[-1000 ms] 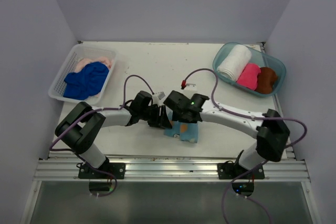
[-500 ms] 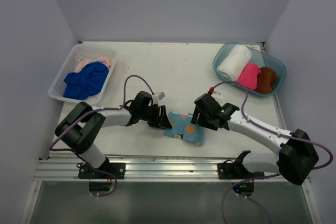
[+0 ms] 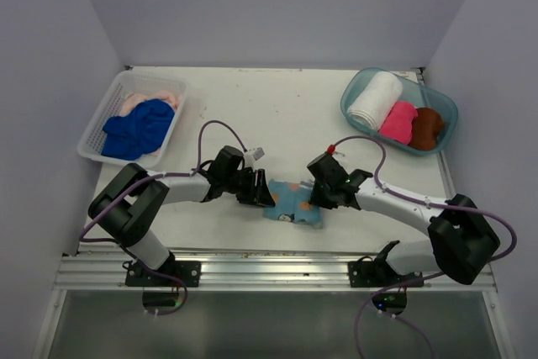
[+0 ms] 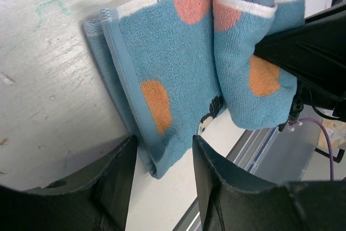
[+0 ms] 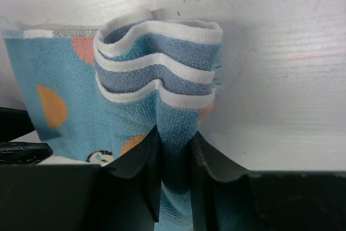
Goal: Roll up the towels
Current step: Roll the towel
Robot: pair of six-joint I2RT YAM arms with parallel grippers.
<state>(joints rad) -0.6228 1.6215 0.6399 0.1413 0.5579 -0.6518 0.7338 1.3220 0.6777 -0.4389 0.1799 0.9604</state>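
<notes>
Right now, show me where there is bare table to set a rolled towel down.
Widest bare table lies far centre, between the white basket and the teal tub. A smaller strip runs along the tub's near side. Crowded: near centre, where the left pincer and right pincer meet the blue printed towel.

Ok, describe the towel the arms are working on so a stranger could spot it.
At the near middle of the white table, a folded towel lies between the left claw and the right claw, which pinches its bunched end. It alone is light blue with orange spots and a cartoon print.
</notes>
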